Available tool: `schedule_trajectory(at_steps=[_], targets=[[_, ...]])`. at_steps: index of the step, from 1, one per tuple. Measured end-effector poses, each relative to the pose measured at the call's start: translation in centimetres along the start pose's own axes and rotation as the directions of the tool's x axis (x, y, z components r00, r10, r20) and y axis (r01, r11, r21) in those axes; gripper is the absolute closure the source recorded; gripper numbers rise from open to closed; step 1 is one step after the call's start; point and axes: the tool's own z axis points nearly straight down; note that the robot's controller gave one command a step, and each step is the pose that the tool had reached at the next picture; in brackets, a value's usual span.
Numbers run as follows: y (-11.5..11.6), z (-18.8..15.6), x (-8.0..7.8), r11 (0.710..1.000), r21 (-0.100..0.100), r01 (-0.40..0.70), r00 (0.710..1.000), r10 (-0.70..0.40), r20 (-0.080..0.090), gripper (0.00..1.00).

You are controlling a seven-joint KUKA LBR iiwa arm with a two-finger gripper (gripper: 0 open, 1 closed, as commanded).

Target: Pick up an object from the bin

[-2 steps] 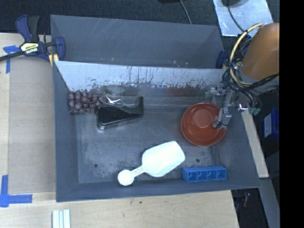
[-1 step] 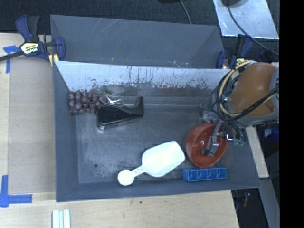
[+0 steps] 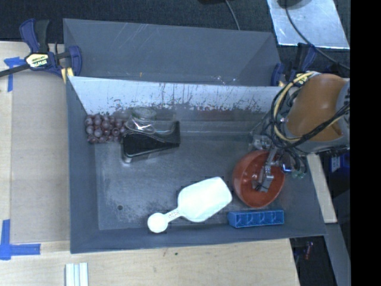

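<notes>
Camera view, pincer (image 3: 265, 180) over red dish (image 3: 244, 182), grip unclear, blue brick (image 3: 256, 219) and white scoop (image 3: 205, 200) beside

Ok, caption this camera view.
Gripper over a red dish, bin's right, near white scoop and blue block.

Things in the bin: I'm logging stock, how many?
6: grapes and clear cup, back left; black stapler beside them; white scoop, front middle; blue block, front right; red dish under the hand.

The robot's working end
A rounded orange-brown cover (image 3: 318, 106) caps the wrist, black and yellow cables (image 3: 284, 109) loop round it, and a slim grey metal gripper (image 3: 264, 183) sits beneath.
</notes>
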Motion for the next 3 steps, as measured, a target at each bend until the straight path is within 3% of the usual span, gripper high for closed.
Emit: schedule_trajectory(at_steps=[1, 2, 3], targets=[[0.13, -0.04, -0.63, 0.999, 0.0, -0.054, 0.999, 0.054, 0.005, 0.0], [0.18, -0.02, -0.85, 0.999, 0.001, -0.034, 0.999, 0.034, 0.009, 0.0], [0.98, -0.01, -0.4, 0.999, 0.001, -0.052, 0.999, 0.052, 0.007, 0.0]])
